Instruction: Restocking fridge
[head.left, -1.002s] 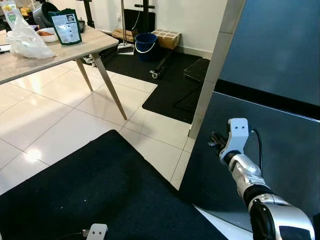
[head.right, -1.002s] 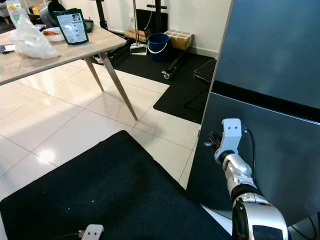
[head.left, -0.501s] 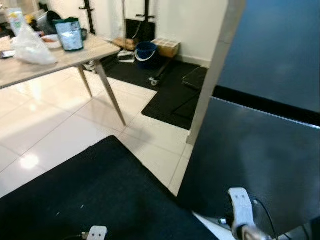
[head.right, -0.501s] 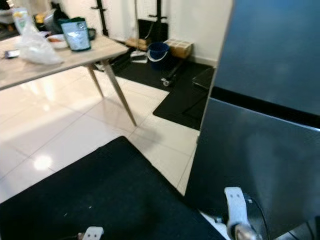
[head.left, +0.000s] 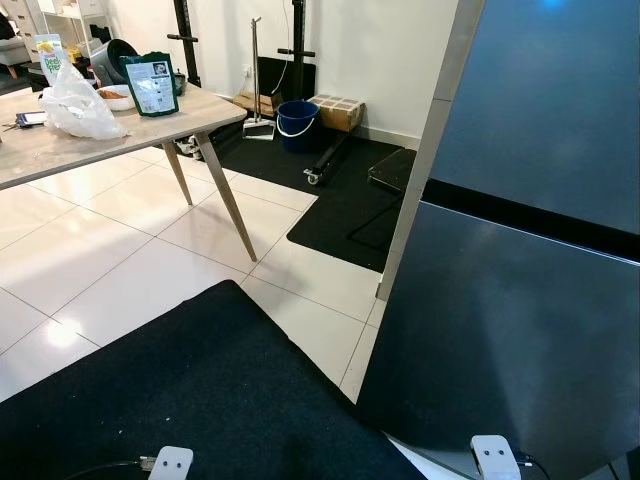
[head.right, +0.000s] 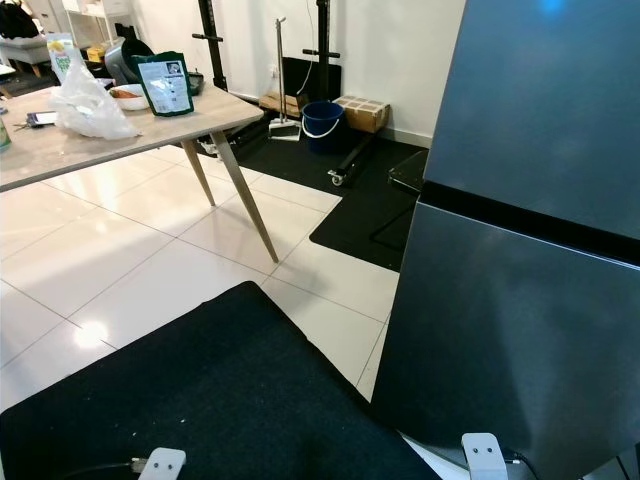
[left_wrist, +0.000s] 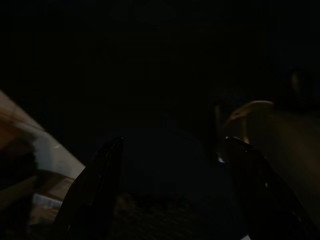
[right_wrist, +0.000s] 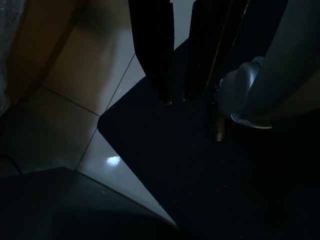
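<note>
A tall dark grey fridge (head.left: 520, 330) stands at the right, its upper door (head.left: 550, 100) and lower door both closed, with a black gap between them. Both arms hang low; just the white wrist tops show at the picture's bottom edge, left (head.left: 170, 462) and right (head.left: 495, 455). In the right wrist view my right gripper (right_wrist: 177, 100) points down at the black mat, its fingers close together and holding nothing. The left wrist view is very dark; my left gripper (left_wrist: 173, 141) has its fingers spread wide apart and empty.
A wooden table (head.left: 60, 150) on slanted legs stands at the left, carrying a white plastic bag (head.left: 75, 105), a green pouch (head.left: 153, 83) and a bowl. A black mat (head.left: 180, 390) lies underfoot. At the back wall are a blue bucket (head.left: 296, 118) and a cardboard box (head.left: 336, 103).
My right arm has dropped from the left edge of the fridge's lower door down to the bottom of the view. The fridge doors stay closed.
</note>
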